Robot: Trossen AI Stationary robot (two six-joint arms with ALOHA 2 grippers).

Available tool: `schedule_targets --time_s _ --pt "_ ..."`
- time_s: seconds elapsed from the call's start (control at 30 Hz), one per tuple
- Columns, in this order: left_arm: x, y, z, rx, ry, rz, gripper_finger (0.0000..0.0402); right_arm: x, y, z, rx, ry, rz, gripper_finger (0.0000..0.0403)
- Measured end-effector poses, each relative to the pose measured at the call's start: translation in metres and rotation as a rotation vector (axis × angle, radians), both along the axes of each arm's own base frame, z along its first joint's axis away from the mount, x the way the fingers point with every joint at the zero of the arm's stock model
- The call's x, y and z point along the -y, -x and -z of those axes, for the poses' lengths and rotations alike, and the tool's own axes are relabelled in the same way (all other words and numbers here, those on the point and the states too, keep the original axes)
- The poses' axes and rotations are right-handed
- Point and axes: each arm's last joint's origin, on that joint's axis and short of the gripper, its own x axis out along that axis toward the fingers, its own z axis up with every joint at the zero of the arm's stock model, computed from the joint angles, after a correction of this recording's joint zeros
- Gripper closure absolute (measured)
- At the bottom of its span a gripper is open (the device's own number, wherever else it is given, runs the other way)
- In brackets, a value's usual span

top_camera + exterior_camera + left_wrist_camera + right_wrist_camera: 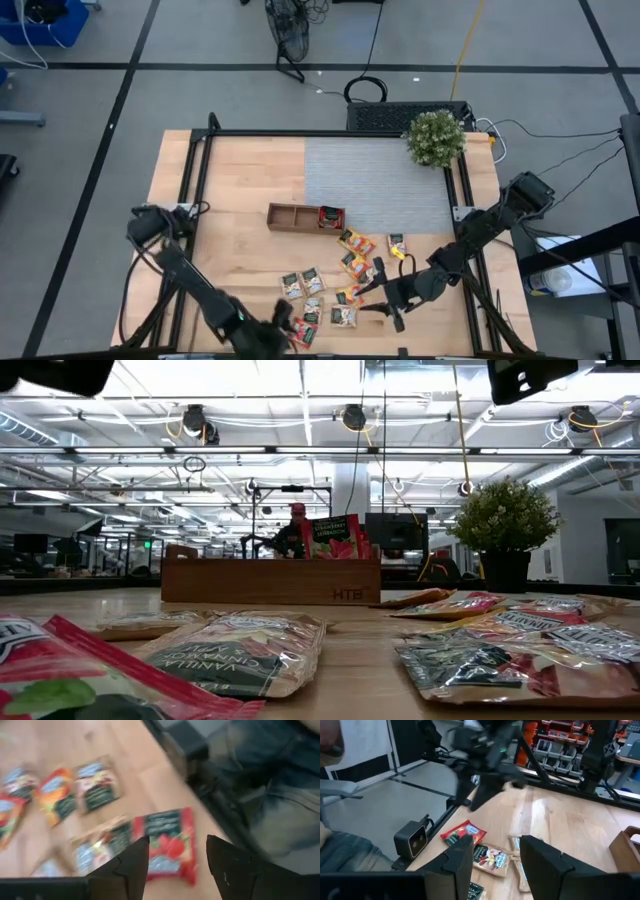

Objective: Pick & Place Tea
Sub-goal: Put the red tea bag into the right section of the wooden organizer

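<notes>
Near the table's front edge, the left gripper (177, 865) hangs with fingers spread and empty over a red sachet (167, 842), which lies straight ahead between them, the closest arm to it. Further in, the right gripper (392, 300) hovers open among scattered sachets (352, 265). The low view shows a sachet standing upright in the tray (270, 582).
</notes>
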Motion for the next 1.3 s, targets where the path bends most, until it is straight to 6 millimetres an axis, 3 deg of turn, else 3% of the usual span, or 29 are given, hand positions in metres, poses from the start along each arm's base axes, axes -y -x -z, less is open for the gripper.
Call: schedule_targets --time_s 0.1,0.2,0.57,0.83,0.97,1.13,1.3 --pt "0.015 -0.014 0.006 -0.052 -0.064 0.009 0.0202 -0.001 0.001 -0.001 0.005 -0.005 -0.004 0.0257" --pt "0.017 -0.021 0.017 -0.121 -0.138 -0.001 0.0202 -0.002 0.001 -0.001 0.006 0.000 -0.008 0.0257" --pt "-0.022 -0.039 0.036 -0.246 -0.191 -0.329 0.0202 -0.002 0.001 -0.001 0.010 0.013 -0.011 0.0257" --pt "-0.028 -0.042 0.037 -0.218 -0.216 -0.389 0.0205 -0.002 0.001 -0.001 0.009 0.010 -0.011 0.0257" --pt "-0.024 -0.040 0.038 -0.217 -0.236 -0.341 0.0254 -0.002 0.001 -0.001 0.009 0.010 -0.011 0.0257" --pt "-0.015 -0.034 0.036 -0.211 -0.275 -0.259 0.0382 -0.001 0.001 0.000 0.002 0.016 -0.009 0.0257" --pt "0.003 -0.034 0.015 -0.071 -0.329 -0.215 0.0397 0.001 0.000 0.002 -0.017 0.022 0.002 0.0257"
